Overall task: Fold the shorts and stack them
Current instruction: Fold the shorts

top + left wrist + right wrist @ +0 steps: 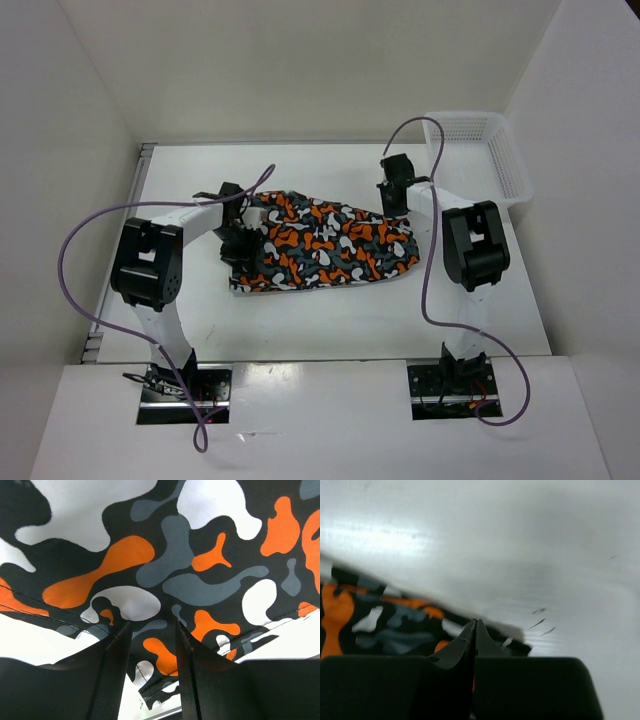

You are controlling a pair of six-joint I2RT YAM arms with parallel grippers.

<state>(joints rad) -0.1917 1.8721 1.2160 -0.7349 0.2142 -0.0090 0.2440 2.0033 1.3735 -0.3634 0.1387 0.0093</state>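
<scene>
The shorts [330, 240], in an orange, white, black and grey-teal print, lie flat and bunched across the middle of the white table [330, 325]. My left gripper [240, 238] is low over their left end. In the left wrist view it [153, 625] is open, its fingers apart over the printed fabric [175, 555] and a hem; nothing is pinched. My right gripper [393, 198] is at the shorts' far right edge. In the right wrist view it [475, 623] is shut with the tips together, just in front of the fabric's edge [385, 630].
A white plastic mesh basket [515, 170] stands at the back right corner of the table. White walls enclose the table on the left, back and right. Purple cables loop over both arms.
</scene>
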